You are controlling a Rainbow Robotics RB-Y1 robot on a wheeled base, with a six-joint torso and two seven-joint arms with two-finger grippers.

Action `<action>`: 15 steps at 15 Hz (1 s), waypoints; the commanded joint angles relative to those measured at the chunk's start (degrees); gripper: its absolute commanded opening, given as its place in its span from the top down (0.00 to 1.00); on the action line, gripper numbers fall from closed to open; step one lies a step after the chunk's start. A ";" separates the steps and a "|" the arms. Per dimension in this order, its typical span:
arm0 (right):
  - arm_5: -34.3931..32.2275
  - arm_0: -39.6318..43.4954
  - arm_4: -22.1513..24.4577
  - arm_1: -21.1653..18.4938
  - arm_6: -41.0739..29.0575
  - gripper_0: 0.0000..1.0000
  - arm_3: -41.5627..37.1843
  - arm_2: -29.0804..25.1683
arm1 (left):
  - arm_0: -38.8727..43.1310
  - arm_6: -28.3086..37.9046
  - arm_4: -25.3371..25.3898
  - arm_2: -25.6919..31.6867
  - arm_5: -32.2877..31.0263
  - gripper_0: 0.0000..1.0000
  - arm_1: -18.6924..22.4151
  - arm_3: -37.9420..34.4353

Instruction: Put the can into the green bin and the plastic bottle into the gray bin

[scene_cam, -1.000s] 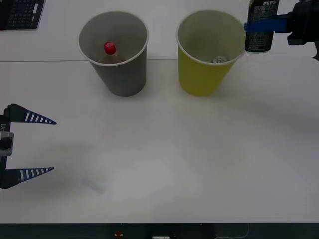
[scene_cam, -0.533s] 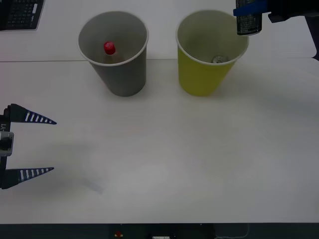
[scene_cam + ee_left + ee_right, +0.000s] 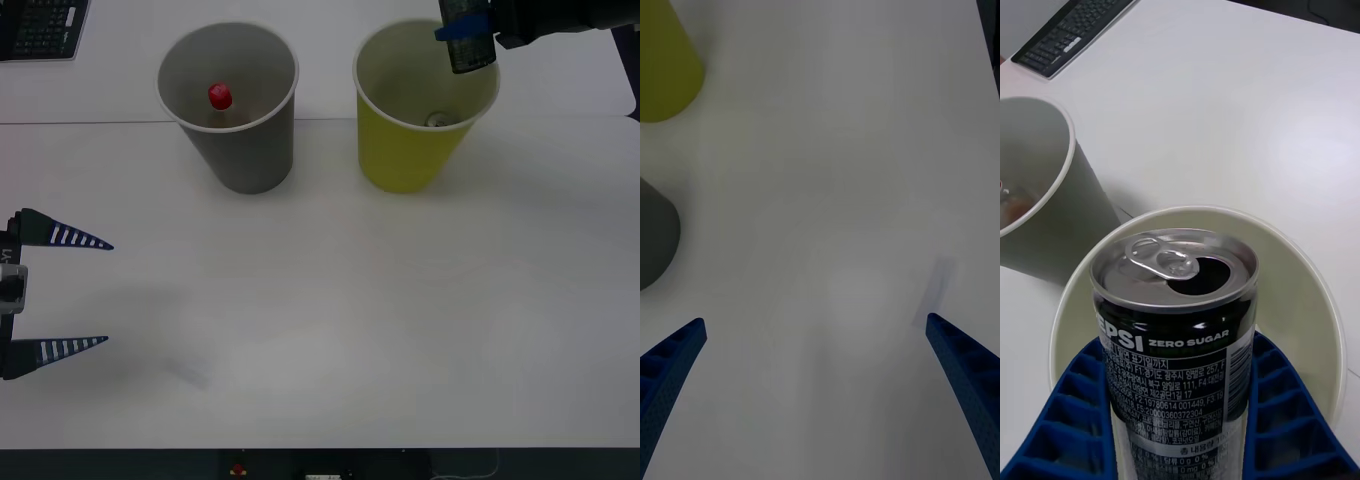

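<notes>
Your right hand [image 3: 462, 30] grips the slim black can [image 3: 466, 45] over the yellow-green tapered bin [image 3: 415, 150], can's lower end in view | left hand [image 3: 85, 292] open at desk's [image 3: 330, 320] 8 o'clock | red-capped clear bottle [image 3: 220, 98] inside gray tapered bin [image 3: 245, 150], body mostly hidden.

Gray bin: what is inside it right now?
Inside the gray bin stands the plastic bottle, red cap up; the bin's wall covers most of its body.

The can [image 3: 467, 45] is cut off by the front view's top edge, and the right gripper [image 3: 470, 28] covers part of its side. The bottle [image 3: 220, 98] shows little but its red cap inside the gray bin [image 3: 240, 150]. A second can [image 3: 438, 120] low in the green bin [image 3: 405, 150] is too small to tell further.
</notes>
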 commanded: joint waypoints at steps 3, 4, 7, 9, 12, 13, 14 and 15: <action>0.06 0.08 -1.87 -0.60 2.17 0.00 0.00 0.01 | 0.00 0.00 0.00 0.00 0.00 0.00 0.00 0.00; 0.06 0.08 -3.28 -1.21 2.61 0.00 0.00 0.01 | 0.00 0.00 0.00 0.00 0.00 0.00 0.00 0.00; 0.41 1.14 -10.75 -3.68 6.30 0.00 0.00 -0.17 | 0.00 0.00 0.00 0.00 0.00 0.00 0.00 0.00; 0.50 3.60 -15.41 -4.55 10.35 0.00 0.00 -1.84 | 0.00 0.00 0.00 0.00 0.00 0.00 0.00 0.00; 0.58 7.99 -20.68 -6.49 15.71 0.00 -2.46 -3.86 | 0.00 0.00 0.00 0.00 0.00 0.00 0.00 0.00; 0.76 9.58 -22.00 -7.19 17.64 0.00 -3.60 -4.38 | 0.00 0.00 0.00 0.00 0.00 0.00 0.00 0.00; 0.85 11.16 -23.40 -7.89 19.49 0.00 -4.74 -4.91 | 0.00 0.00 0.00 0.00 0.00 0.00 0.00 0.00; 1.11 13.62 -25.16 -8.77 22.48 0.00 -6.50 -5.61 | 0.00 0.00 0.00 0.00 0.00 0.00 0.00 0.00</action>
